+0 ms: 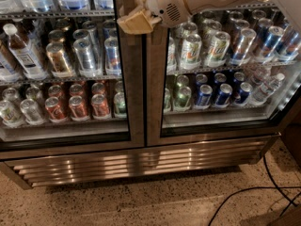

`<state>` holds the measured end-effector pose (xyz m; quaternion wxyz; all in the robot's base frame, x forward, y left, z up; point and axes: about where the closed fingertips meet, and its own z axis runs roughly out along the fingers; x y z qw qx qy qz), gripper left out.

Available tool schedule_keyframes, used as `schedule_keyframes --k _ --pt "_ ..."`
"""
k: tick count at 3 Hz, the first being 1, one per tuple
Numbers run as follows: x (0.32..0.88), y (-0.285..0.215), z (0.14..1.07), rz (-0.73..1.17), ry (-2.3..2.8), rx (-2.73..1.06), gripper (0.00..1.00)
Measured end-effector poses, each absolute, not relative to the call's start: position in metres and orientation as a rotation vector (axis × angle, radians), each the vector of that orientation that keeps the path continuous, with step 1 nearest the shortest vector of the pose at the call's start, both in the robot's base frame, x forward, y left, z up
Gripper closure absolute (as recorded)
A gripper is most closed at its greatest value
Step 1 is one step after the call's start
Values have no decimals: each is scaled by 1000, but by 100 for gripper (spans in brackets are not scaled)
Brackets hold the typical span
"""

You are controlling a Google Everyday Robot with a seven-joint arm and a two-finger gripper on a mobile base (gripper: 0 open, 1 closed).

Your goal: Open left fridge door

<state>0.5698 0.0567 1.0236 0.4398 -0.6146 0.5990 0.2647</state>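
Speckled floor; tan jaws before brushed-steel left fridge door.

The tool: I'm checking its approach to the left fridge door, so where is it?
In the camera view, the tool is near top centre, at the steel frame of the left fridge door by the seam with the right door.

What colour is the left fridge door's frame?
The left fridge door frame is brown (camera view); the gripper is at its upper right.
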Motion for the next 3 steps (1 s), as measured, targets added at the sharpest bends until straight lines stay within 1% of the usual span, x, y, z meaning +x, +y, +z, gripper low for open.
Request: schedule_keyframes --k 3 --pt "569 55 1023 630 1468 -1558 100"
